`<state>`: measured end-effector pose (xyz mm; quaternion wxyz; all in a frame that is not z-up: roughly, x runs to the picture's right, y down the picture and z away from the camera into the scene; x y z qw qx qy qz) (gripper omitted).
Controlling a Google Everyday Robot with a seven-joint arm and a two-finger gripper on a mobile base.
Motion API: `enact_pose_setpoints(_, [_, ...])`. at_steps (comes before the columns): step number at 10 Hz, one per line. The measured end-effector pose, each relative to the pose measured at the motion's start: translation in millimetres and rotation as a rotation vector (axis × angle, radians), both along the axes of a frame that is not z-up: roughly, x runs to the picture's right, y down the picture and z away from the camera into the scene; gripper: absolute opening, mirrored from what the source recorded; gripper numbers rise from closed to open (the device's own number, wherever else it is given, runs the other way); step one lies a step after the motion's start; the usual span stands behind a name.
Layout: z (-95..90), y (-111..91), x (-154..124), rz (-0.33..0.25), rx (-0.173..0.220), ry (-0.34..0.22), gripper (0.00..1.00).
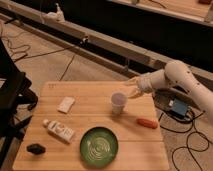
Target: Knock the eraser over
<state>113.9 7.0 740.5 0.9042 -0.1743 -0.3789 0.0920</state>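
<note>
The eraser (36, 148), a small black block at the lower left of the desk (95, 92), looks light and stiff, so a nudge near its top should tip it, while the gripper (131, 86), partly open, though whether it is closing I cannot tell, hovers well apart, right of centre.

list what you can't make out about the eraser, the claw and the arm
Camera view, eraser, near-left corner of the table: too small to tell which face it rests on.
Camera view, claw, at the far edge by the cup: contact unclear.
Camera view, arm: base cut off by the right edge.
</note>
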Motion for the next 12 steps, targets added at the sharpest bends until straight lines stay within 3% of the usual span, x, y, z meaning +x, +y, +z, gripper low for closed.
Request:
enact_pose_setpoints(3, [-15.4, 6.1, -60.0, -0.053, -0.001, -0.085, 0.02])
enact_pose_setpoints(5, [-16.9, 22.6, -98.5, -0.1, -0.027, -0.138, 0.0])
enact_pose_setpoints(10, [-18.4, 74.8, -206.4, -0.286, -0.1, -0.301, 0.0])
enact_pose_setpoints(12, [-22.8, 88.6, -229.9, -0.335, -0.115, -0.352, 0.0])
